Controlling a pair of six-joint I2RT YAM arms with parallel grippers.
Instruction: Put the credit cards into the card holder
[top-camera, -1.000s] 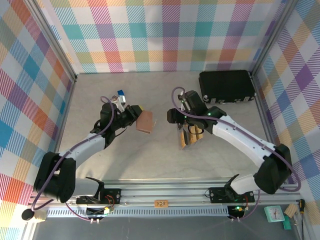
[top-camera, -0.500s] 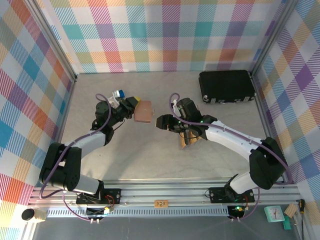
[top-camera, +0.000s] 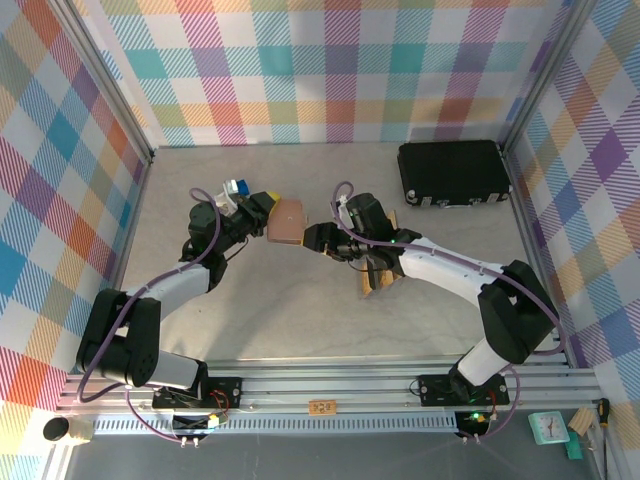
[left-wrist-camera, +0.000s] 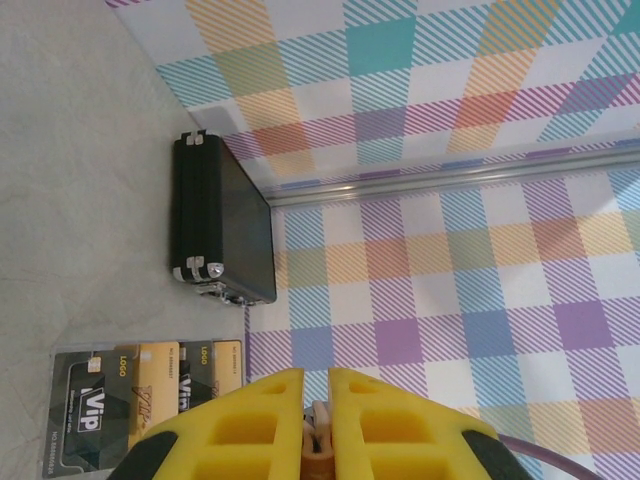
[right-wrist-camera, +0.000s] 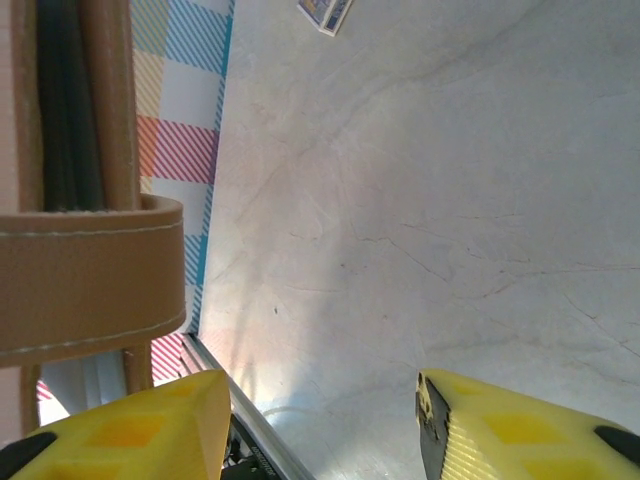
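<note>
- here, the left gripper (top-camera: 266, 217) is clamped tight on the tan card holder (top-camera: 289, 221).
- the right gripper (top-camera: 313, 238), jaws apart, sits just right of the card holder.
- the credit cards (top-camera: 380, 276) lie on the table (top-camera: 300, 320), further right of the card holder.

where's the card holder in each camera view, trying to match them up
Top external: the card holder is left of centre, at the left gripper tip.
Left wrist: bottom centre, probably the tan sliver pinched between the yellow fingers.
Right wrist: left edge, tan strap and body.
Shared landmark: the plaid wall.
</note>
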